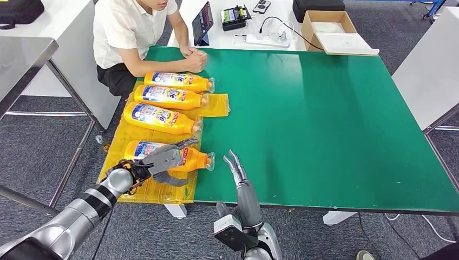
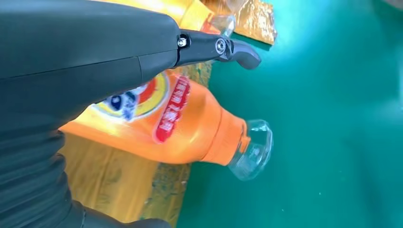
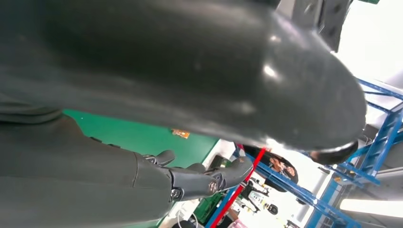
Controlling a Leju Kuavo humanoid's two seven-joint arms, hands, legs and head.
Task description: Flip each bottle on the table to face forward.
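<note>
Bottle under the open left hand: nearest bottle [image 1: 178,157], orange with a clear cap, lies on its side on the yellow mat [image 1: 146,190] at the near left of the green table [image 1: 325,119]. Its cap points toward the table's middle and its label faces up.
Other bottles: three more lie side by side on the mat beyond the nearest bottle: second bottle [image 1: 159,117], third bottle [image 1: 169,96], far bottle [image 1: 178,80]. All show printed labels upward.
Left hand: left hand [image 1: 162,162] is laid over the nearest bottle's body, fingers spread across its top and thumb low on the near side. In the left wrist view one dark finger reaches over the bottle toward the cap; a firm clasp cannot be confirmed.
Right hand: right hand [image 1: 241,187] is raised well above the table, apart from the nearest bottle, fingers straight and close together, holding nothing.
Person: a person [image 1: 130,32] sits past the far bottle, hands resting on the table edge.
Step judged: rolling the nearest bottle about its long axis.
Recommended practice: grip the body at mid-length, clear of the tapering neck; turn it in place without dragging the mat; keep well apart from the second bottle.
Risk: the smooth round body may slip or roll on; the mat may crease.
</note>
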